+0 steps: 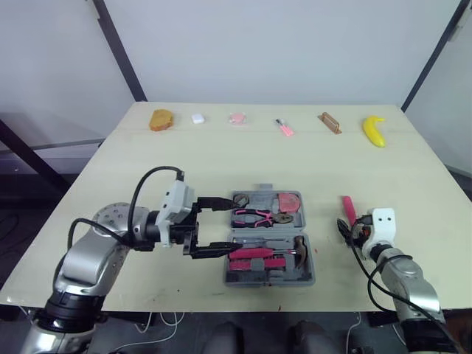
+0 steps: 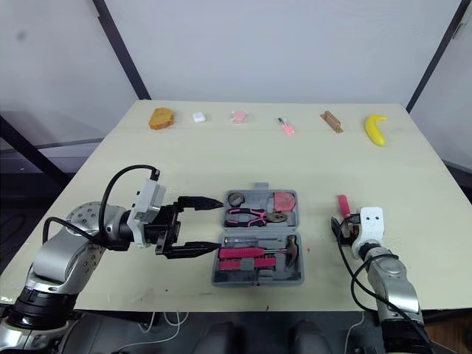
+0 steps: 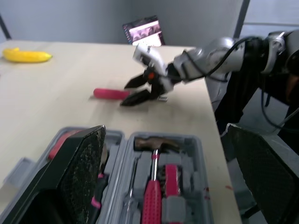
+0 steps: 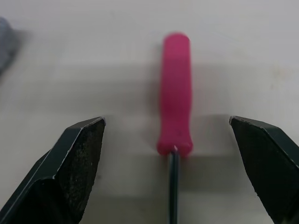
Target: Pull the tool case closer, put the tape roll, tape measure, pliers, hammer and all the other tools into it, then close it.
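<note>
Lower centre of the left eye view — tool case (image 1: 269,240): grey, lying open on the table (image 1: 184,158), with pink-handled tools in its moulded slots.
Screwdriver (image 4: 175,112): pink handle, dark shaft; right of the case, long axis running up-frame, handle at the far end.
Left gripper (image 1: 220,224): fingers spread, at the case's left edge.
Right gripper (image 4: 167,120): fingers wide apart on either side of the screwdriver — not touching it.
Right wrist view: shows the shaft, which the gripper covers in the eye views.

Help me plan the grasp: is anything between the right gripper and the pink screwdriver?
Nothing visible. The screwdriver lies on the table, in the gap of the open right gripper.
</note>
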